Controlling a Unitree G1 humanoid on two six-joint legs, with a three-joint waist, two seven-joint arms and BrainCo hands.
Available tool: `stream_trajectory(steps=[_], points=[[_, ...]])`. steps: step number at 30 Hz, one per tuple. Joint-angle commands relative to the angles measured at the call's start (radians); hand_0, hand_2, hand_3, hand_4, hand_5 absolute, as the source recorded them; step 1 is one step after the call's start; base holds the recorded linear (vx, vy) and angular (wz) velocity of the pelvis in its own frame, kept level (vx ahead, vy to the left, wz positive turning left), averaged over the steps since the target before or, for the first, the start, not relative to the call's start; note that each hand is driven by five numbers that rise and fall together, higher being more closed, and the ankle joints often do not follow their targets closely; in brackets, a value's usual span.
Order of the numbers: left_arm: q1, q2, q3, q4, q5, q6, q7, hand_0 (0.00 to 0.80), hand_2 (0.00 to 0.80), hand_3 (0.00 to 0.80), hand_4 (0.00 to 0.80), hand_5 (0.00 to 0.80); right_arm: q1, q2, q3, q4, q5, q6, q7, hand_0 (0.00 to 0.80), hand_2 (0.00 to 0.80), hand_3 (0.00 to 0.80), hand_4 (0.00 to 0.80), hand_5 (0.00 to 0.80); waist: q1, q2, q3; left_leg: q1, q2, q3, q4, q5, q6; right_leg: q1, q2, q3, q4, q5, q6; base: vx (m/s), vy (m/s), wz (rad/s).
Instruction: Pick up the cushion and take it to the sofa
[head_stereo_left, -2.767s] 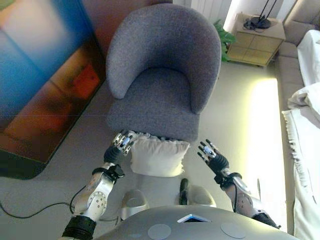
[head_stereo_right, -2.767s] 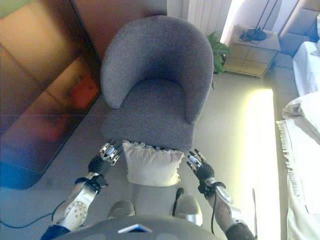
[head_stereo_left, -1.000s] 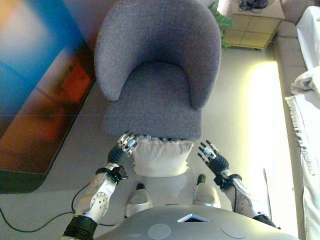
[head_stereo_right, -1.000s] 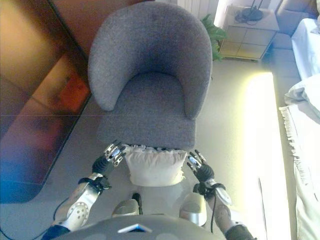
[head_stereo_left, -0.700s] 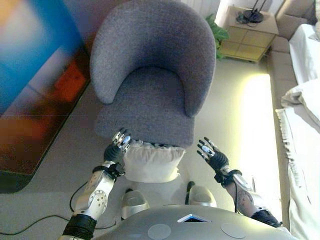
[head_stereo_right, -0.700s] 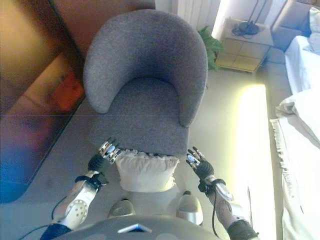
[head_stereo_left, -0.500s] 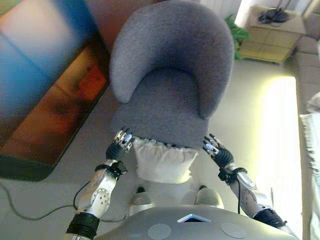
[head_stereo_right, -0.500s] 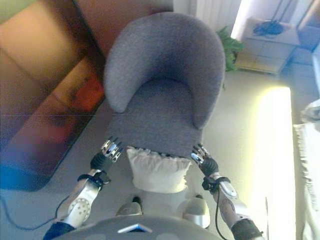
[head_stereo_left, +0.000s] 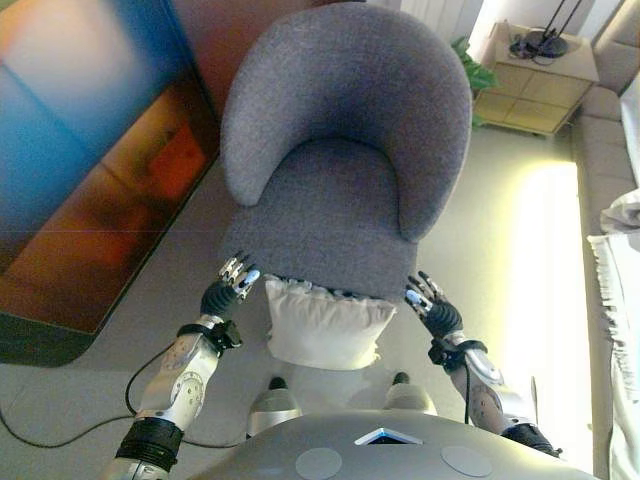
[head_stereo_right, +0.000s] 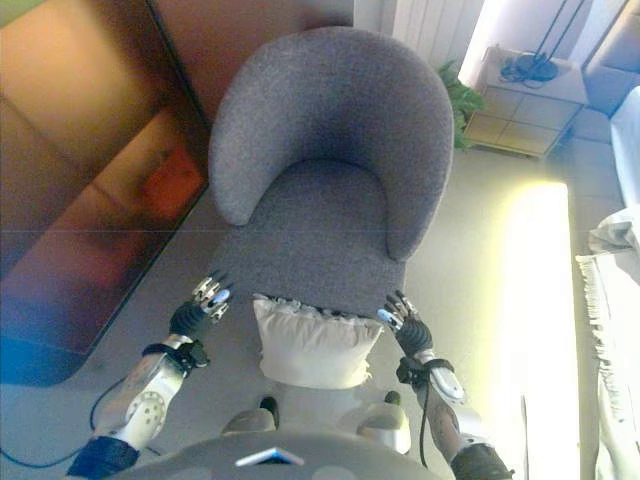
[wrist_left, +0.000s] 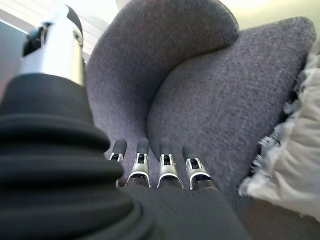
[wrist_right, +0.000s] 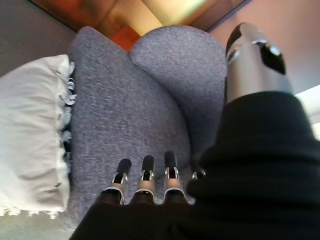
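Observation:
A white cushion (head_stereo_left: 325, 323) with a frilled top edge stands on the floor, leaning against the front of a grey armchair (head_stereo_left: 345, 160). My left hand (head_stereo_left: 226, 292) is open just left of the cushion's upper left corner, a small gap away. My right hand (head_stereo_left: 433, 310) is open close beside the upper right corner. In the left wrist view straight fingers (wrist_left: 165, 167) point at the chair's seat front, with the cushion (wrist_left: 292, 167) off to one side. The right wrist view shows the same: fingers (wrist_right: 145, 180) straight, cushion (wrist_right: 30, 140) beside them.
A dark glossy panel (head_stereo_left: 90, 170) lies on the floor left of the chair. At the back right stand a wooden side table (head_stereo_left: 535, 85) and a green plant (head_stereo_left: 478, 72). A grey bed (head_stereo_left: 603, 105) with a white fringed throw (head_stereo_left: 620, 230) runs along the right edge.
The camera has shifted slightly. My left hand has come off the cushion's left corner and sits slightly further left. My right hand has moved in closer to the right corner.

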Motion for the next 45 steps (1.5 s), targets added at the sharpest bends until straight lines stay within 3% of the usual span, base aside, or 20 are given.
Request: stream_trajectory(steps=[1, 4, 8, 12, 15, 17, 24, 39, 41, 42, 44, 45], points=[[-0.061, 0.014, 0.006, -0.026, 0.02, -0.046, 0.01, 0.0, 0.0, 0.0, 0.0, 0.0, -0.066, 0.012, -0.003, -0.048, -0.02, -0.042, -0.005, 0.0, 0.0, 0.0, 0.0, 0.0, 0.022, -0.028, -0.008, -0.086, 0.011, -0.023, 0.037, 0.017, 0.042, 0.019, -0.025, -0.022, 0.044, -0.037, 0.01, 0.004, -0.036, -0.03], [-0.072, 0.005, 0.001, -0.022, -0.003, -0.035, -0.006, 0.0, 0.0, 0.0, 0.0, 0.0, -0.082, 0.016, 0.002, -0.05, 0.008, -0.035, 0.005, 0.0, 0.0, 0.0, 0.0, 0.0, 0.027, -0.033, -0.01, -0.092, 0.015, -0.022, 0.038, 0.021, 0.038, 0.019, -0.019, -0.026, 0.027, -0.027, 0.008, -0.016, -0.037, -0.01], [-0.072, -0.022, 0.013, -0.043, -0.136, 0.018, -0.118, 0.0, 0.0, 0.0, 0.0, 0.0, -0.086, 0.037, 0.001, -0.088, 0.22, -0.005, 0.128, 0.0, 0.0, 0.0, 0.0, 0.0, 0.03, -0.035, -0.008, -0.086, 0.017, -0.016, 0.028, 0.023, 0.037, 0.023, -0.01, -0.029, 0.004, -0.019, 0.003, -0.005, -0.009, -0.01], [-0.074, -0.066, -0.007, -0.071, -0.418, 0.144, -0.374, 0.0, 0.0, 0.0, 0.0, 0.0, -0.087, 0.096, -0.005, -0.131, 0.602, 0.081, 0.454, 0.0, 0.0, 0.0, 0.0, 0.0, 0.032, -0.029, -0.012, -0.082, 0.02, -0.012, 0.015, 0.026, 0.035, 0.022, 0.0, -0.033, -0.004, -0.02, 0.0, 0.0, 0.0, 0.0], [-0.069, -0.113, -0.017, -0.092, -0.63, 0.237, -0.511, 0.0, 0.0, 0.0, 0.0, 0.0, -0.088, 0.117, -0.005, -0.125, 0.7, 0.135, 0.626, 0.0, 0.0, 0.0, 0.0, 0.0, 0.03, -0.027, -0.022, -0.079, 0.023, -0.005, 0.02, 0.016, 0.033, 0.021, 0.0, -0.032, -0.002, -0.026, 0.001, 0.01, -0.003, 0.0], [-0.062, -0.138, -0.024, -0.095, -0.706, 0.272, -0.569, 0.0, 0.0, 0.0, 0.0, 0.0, -0.088, 0.126, -0.006, -0.12, 0.708, 0.152, 0.674, 0.0, 0.0, 0.0, 0.0, 0.0, 0.029, -0.027, -0.027, -0.077, 0.024, -0.003, 0.025, 0.009, 0.032, 0.02, -0.001, -0.03, 0.002, -0.029, 0.002, 0.016, -0.005, 0.0], [-0.022, -0.153, -0.01, -0.093, -0.66, 0.268, -0.583, 0.0, 0.0, 0.0, 0.0, 0.0, -0.039, 0.134, -0.009, -0.127, 0.707, 0.219, 0.667, 0.0, 0.0, 0.0, 0.0, 0.0, 0.022, -0.03, -0.048, -0.069, 0.02, 0.001, 0.016, 0.003, 0.032, 0.017, 0.005, -0.015, -0.01, -0.028, 0.002, 0.001, 0.001, -0.01], [-0.012, -0.11, -0.04, -0.123, -0.609, 0.244, -0.524, 0.0, 0.0, 0.0, 0.0, 0.0, -0.017, 0.103, 0.02, -0.141, 0.67, 0.19, 0.618, 0.0, 0.0, 0.0, 0.0, 0.0, 0.018, -0.026, -0.058, -0.046, 0.007, -0.006, -0.022, 0.011, 0.032, 0.02, 0.007, -0.02, -0.036, -0.009, 0.007, 0.0, 0.0, 0.0], [-0.007, -0.103, -0.034, -0.103, -0.571, 0.218, -0.457, 0.0, 0.0, 0.0, 0.0, 0.0, -0.013, 0.097, 0.02, -0.123, 0.62, 0.155, 0.554, 0.0, 0.0, 0.0, 0.0, 0.0, 0.017, -0.026, -0.06, -0.045, 0.006, -0.007, -0.023, 0.012, 0.031, 0.019, 0.007, -0.02, -0.038, -0.006, 0.008, 0.0, 0.0, 0.0], [-0.009, -0.093, -0.029, -0.079, -0.52, 0.185, -0.399, 0.0, 0.0, 0.0, 0.0, 0.0, -0.013, 0.09, 0.018, -0.106, 0.551, 0.106, 0.472, 0.0, 0.0, 0.0, 0.0, 0.0, 0.016, -0.026, -0.06, -0.045, 0.006, -0.008, -0.025, 0.014, 0.029, 0.019, 0.007, -0.021, -0.039, -0.004, 0.008, 0.0, 0.0, 0.0], [-0.031, -0.067, -0.028, -0.019, -0.325, 0.076, -0.282, 0.0, 0.0, 0.0, 0.0, 0.0, -0.03, 0.06, 0.011, -0.048, 0.338, 0.009, 0.247, 0.0, 0.0, 0.0, 0.0, 0.0, 0.013, -0.029, -0.059, -0.044, 0.004, -0.012, -0.031, 0.018, 0.028, 0.016, 0.006, -0.023, -0.042, 0.003, 0.009, 0.0, 0.0, 0.0], [-0.044, -0.042, -0.029, 0.005, -0.154, 0.001, -0.199, 0.0, 0.0, 0.0, 0.0, 0.0, -0.045, 0.038, 0.005, -0.023, 0.204, -0.028, 0.136, 0.0, 0.0, 0.0, 0.0, 0.0, 0.012, -0.029, -0.052, -0.038, 0.003, -0.013, -0.036, 0.02, 0.029, 0.02, 0.006, -0.024, -0.046, 0.005, 0.01, 0.0, 0.0, 0.0]])
